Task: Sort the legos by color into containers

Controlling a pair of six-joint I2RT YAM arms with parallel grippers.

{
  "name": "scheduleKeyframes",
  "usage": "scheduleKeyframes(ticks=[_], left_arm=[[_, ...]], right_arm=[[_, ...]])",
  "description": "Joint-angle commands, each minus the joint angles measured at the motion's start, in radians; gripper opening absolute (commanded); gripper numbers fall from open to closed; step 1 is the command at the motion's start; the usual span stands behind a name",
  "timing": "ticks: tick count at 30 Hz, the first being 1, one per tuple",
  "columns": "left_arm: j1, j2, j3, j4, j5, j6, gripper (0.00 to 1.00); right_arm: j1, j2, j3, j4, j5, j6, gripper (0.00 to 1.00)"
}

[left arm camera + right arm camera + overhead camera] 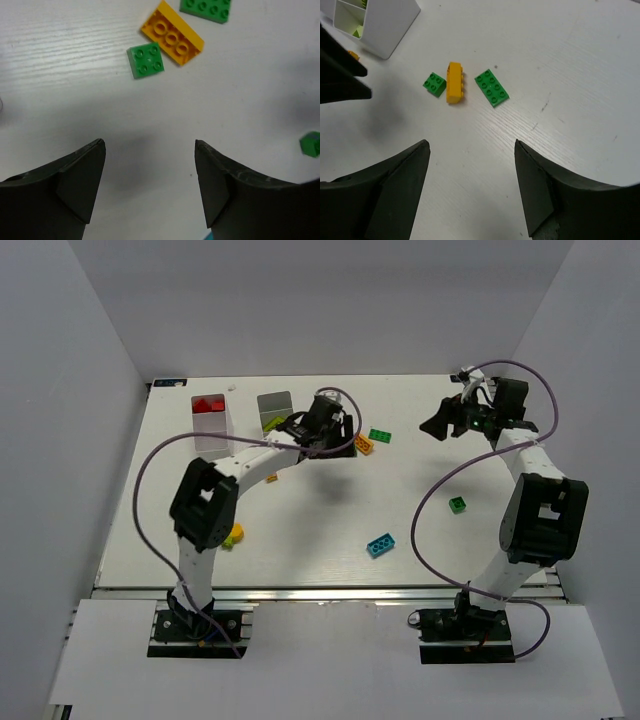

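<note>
My left gripper hangs open and empty over bare table. Just ahead of it lie a small green lego, an orange lego and a longer green lego. My right gripper is also open and empty, facing the same three: small green lego, orange lego, long green lego. Two white containers stand at the back left, one holding red legos, the other lime ones.
Loose legos lie nearer the front: a green one, a cyan one and a yellow one by the left arm. White walls enclose the table. The left arm's fingers show dark at the left edge of the right wrist view.
</note>
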Motion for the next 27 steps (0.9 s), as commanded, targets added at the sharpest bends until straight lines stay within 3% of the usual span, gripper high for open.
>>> scheduleKeyframes(ticks=[1, 3, 15, 27], left_arm=[[-0.012, 0.115, 0.177, -0.165, -0.096, 0.043, 0.81], [-0.015, 0.163, 0.260, -0.178, -0.101, 0.049, 0.81], [-0.037, 0.358, 0.425, -0.164, -0.096, 0.066, 0.82], [-0.046, 0.491, 0.552, -0.146, -0.270, 0.049, 0.77]], right_arm=[[-0.030, -0.084, -0.026, -0.023, -0.018, -0.045, 0.74], [-0.043, -0.093, -0.042, -0.024, -0.018, -0.049, 0.74], [-0.061, -0.062, -0.032, -0.001, -0.035, -0.013, 0.80], [-0.070, -0.075, -0.052, 0.022, -0.056, 0.015, 0.83]])
